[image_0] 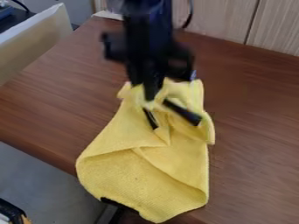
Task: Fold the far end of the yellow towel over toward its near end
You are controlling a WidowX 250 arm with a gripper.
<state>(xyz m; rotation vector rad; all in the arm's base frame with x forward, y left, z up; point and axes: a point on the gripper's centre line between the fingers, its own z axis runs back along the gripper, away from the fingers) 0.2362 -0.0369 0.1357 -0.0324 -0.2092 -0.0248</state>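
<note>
Arm (147,41): extended down from the top edge, steeply angled over the wooden table (257,144)
Gripper (175,124): pointed downward, set among the folds of the yellow cloth's upper part
Grip: whether the cloth is grasped cannot be told
Yellow cloth (166,175): spread below the gripper, across the table's near edge

Brown wooden tabletop (257,162): low passage along right side of view; some room left, between cream upright panel (41,48) and yellow woven cloth (169,179). Folds block middle, reaching past near table edge. Black two-finger gripper (175,123) and arm obstruct upper centre. Pale wood-grain wall panels (213,19) bound far side.
</note>
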